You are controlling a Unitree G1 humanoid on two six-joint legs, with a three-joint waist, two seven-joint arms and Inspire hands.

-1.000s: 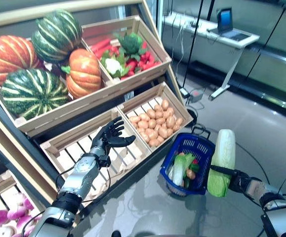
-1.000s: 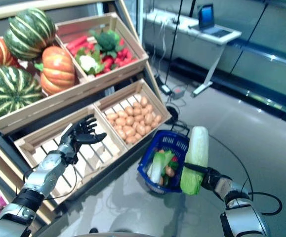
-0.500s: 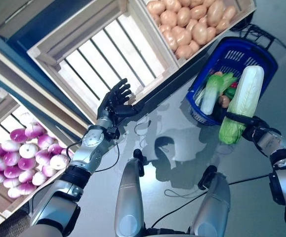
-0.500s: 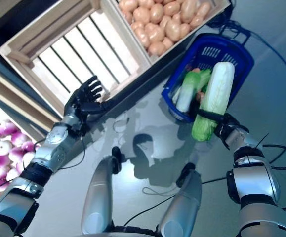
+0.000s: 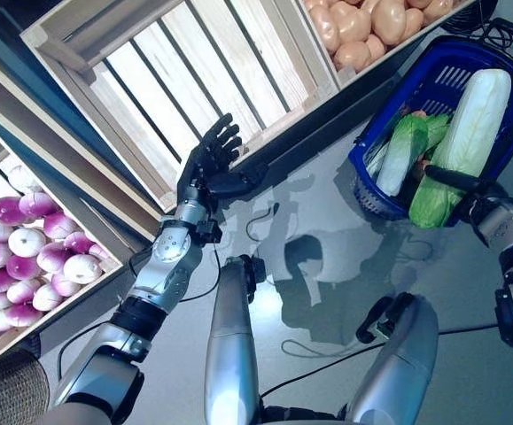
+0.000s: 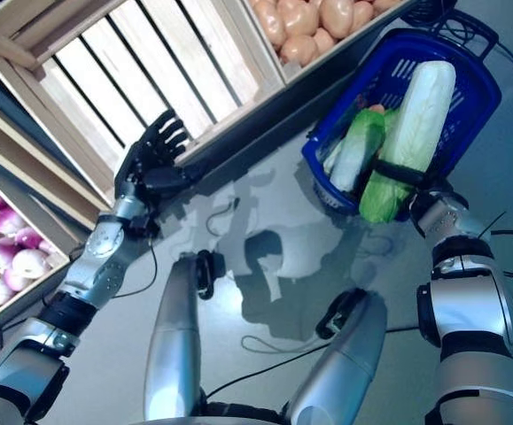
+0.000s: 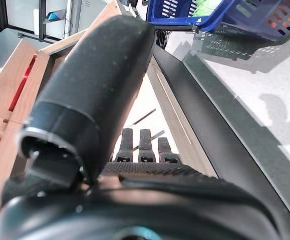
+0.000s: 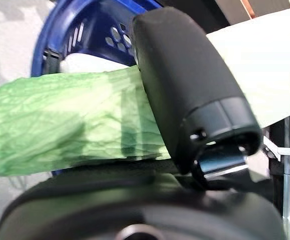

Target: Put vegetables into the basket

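My right hand [image 5: 474,197] clamps, thumb and fingers curled, around a long pale-green napa cabbage [image 5: 462,149], held over the blue plastic basket [image 5: 389,199] on the grey floor [image 5: 327,230]. My left hand [image 5: 210,168], fingers straight and apart, hovers beside an empty slatted wooden crate [image 5: 172,75].

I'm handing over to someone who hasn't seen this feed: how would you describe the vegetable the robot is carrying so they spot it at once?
Find the blue basket on the grey floor, just below the crate of potatoes. Lying lengthways over it, held by the right hand, is the napa cabbage. It is the longest vegetable there, pale white at one end and leafy green at the other, bigger than the green-and-white one beside it inside the basket.
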